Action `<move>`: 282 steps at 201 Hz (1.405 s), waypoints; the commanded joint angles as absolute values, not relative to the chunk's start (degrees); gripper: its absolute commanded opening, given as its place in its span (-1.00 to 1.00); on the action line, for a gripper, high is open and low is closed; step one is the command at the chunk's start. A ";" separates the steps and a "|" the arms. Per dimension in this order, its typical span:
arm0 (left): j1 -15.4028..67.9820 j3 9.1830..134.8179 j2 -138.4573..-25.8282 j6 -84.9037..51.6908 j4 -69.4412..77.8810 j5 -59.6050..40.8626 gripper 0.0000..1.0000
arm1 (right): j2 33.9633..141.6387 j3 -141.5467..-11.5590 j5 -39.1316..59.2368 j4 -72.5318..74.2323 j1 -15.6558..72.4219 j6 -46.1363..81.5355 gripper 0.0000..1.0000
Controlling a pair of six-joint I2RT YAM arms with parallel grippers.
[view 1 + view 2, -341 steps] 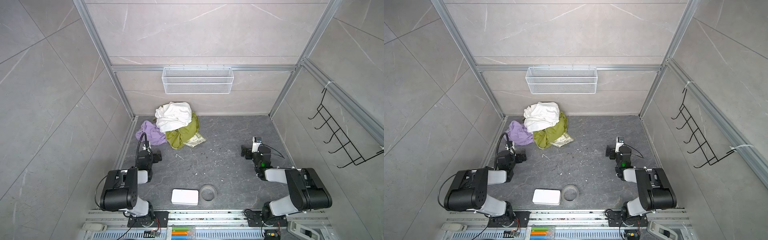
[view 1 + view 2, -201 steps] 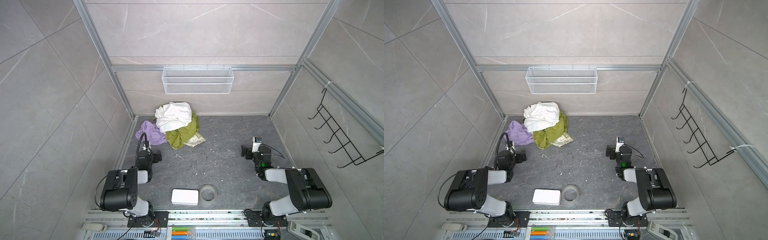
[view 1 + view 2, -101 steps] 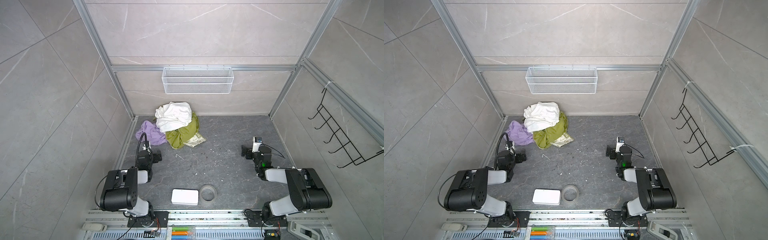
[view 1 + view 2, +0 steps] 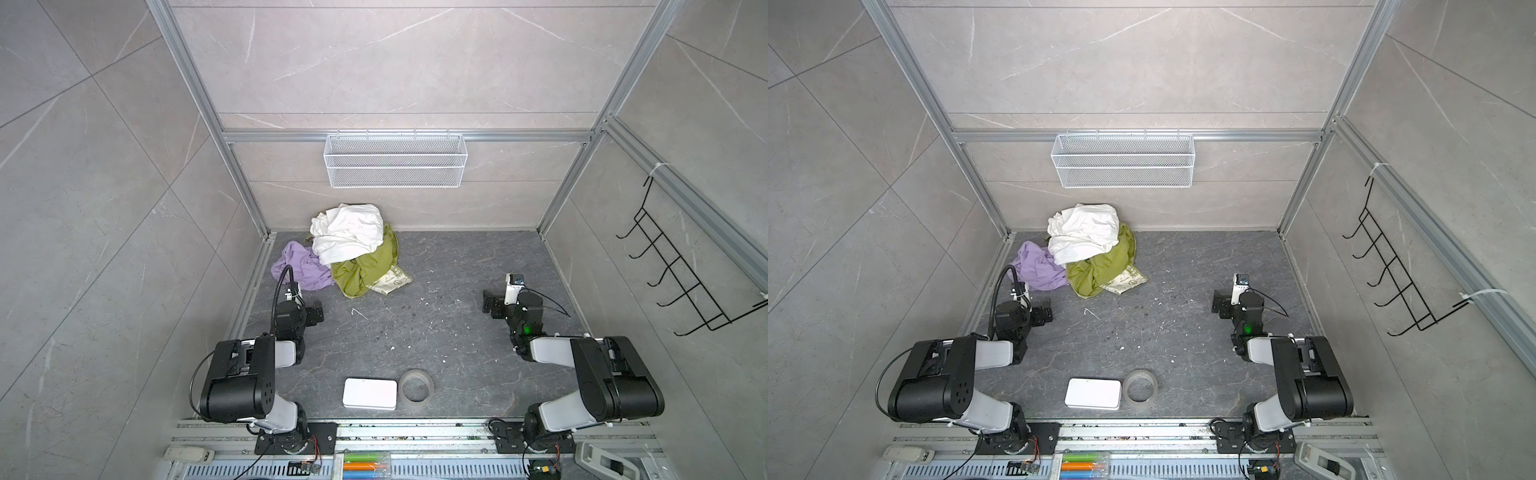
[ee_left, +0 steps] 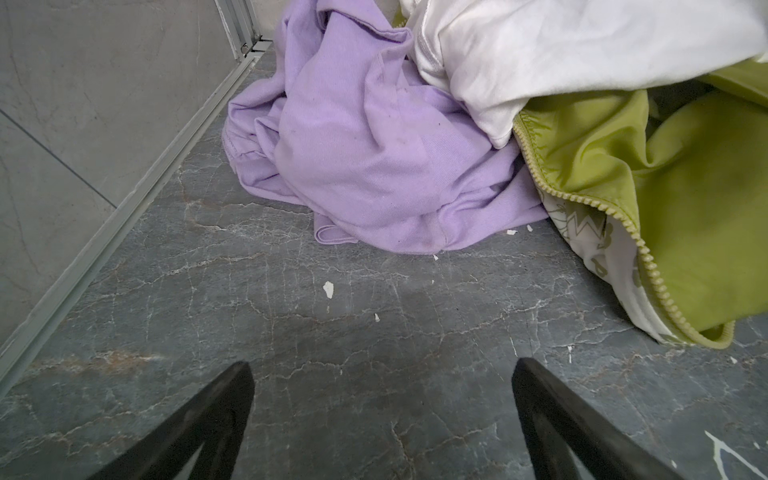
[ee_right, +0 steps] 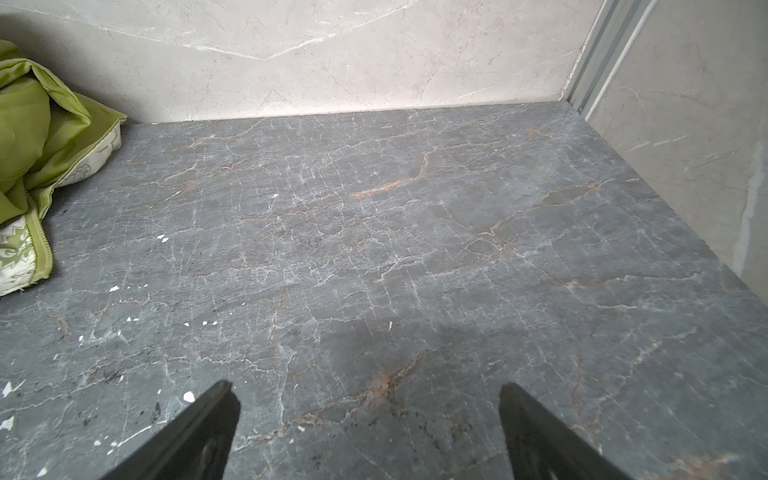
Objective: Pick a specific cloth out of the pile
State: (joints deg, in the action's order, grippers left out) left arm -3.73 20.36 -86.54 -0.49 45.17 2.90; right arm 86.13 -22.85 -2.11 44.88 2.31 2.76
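Pre-grasp: left gripper (image 5: 382, 365) spread, empty, facing lavender cloth (image 5: 374, 145) at pile (image 4: 353, 249) edge; right gripper (image 6: 365, 386) spread, empty, well apart. Next: advance left, pinch free fold clear of white cloth (image 5: 561, 50).

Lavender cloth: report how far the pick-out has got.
Done: nothing; the lavender cloth lies at the edge of the pile, one side under the white cloth. In hand: the left gripper, open and empty, faces it across bare floor without touching. The right gripper is open, away from the pile. Left: reach, grip, pull it clear.
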 commanded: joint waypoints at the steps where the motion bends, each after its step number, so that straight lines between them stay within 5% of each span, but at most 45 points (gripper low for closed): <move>1: -3.43 21.18 -85.91 -1.12 47.62 3.08 1.00 | 82.77 -23.90 -8.40 41.41 3.05 3.25 0.99; 46: -1.67 22.64 -78.81 -3.57 39.22 14.09 1.00 | 70.34 -31.84 -10.30 23.47 6.79 9.99 0.99; 104: -0.33 34.45 -69.73 -15.53 17.58 14.15 0.98 | 75.13 -44.58 -8.46 12.42 17.94 13.30 0.99; 170: -5.11 59.72 -87.12 -22.97 2.70 2.87 0.88 | 89.10 -56.40 -8.11 11.62 26.95 8.80 0.99; 282: -6.32 96.74 -114.59 -21.67 -23.25 8.31 0.86 | 101.35 -65.61 -5.36 12.74 29.68 4.74 0.99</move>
State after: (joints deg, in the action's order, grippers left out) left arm -5.58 90.61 -111.68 -23.35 -16.53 6.42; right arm 99.72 -63.40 -6.37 12.64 29.04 5.74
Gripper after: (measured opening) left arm 0.933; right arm 0.996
